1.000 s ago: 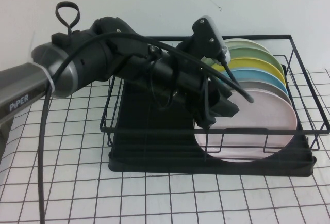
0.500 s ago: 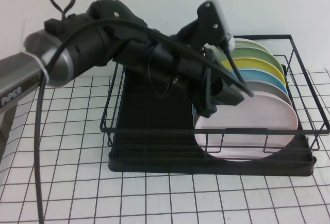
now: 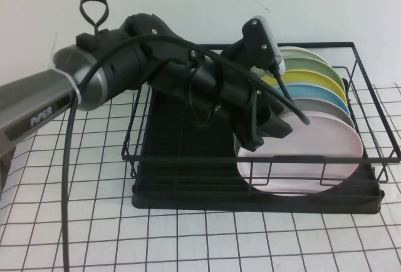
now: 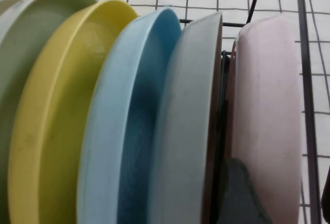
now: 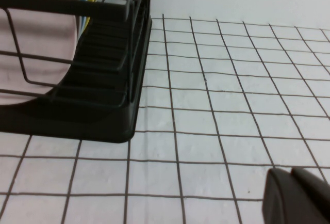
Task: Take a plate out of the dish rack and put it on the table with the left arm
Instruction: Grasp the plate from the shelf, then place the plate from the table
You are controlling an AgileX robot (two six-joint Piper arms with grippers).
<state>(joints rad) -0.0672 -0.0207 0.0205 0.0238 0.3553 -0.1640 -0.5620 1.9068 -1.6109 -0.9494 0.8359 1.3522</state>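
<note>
The pale pink plate [image 3: 307,159] stands upright at the front of a row in the black dish rack [image 3: 188,165]. In the left wrist view the pink plate [image 4: 268,105] is seen at a slant. My left gripper [image 3: 263,131] is at the plate's upper left rim. It is open and straddles the rim. One grey finger [image 4: 237,193] sits between the pink plate and the grey plate [image 4: 185,131]. The other finger is apart from the plate's front face. My right gripper [image 5: 298,198] is shut and empty, low over the table [image 5: 216,105], right of the rack.
Behind the pink plate stand a grey plate [image 3: 321,106], a light blue plate [image 3: 313,90], a yellow plate [image 3: 307,74] and a green plate [image 3: 301,59]. The rack's wire rim [image 3: 357,46] surrounds them. The grid cloth [image 3: 188,240] spreads in front of the rack.
The left arm's elbow rose and swung, then shifted right. The gripper lifted slightly and came back down at the pink plate's rim. The plate has not moved.
</note>
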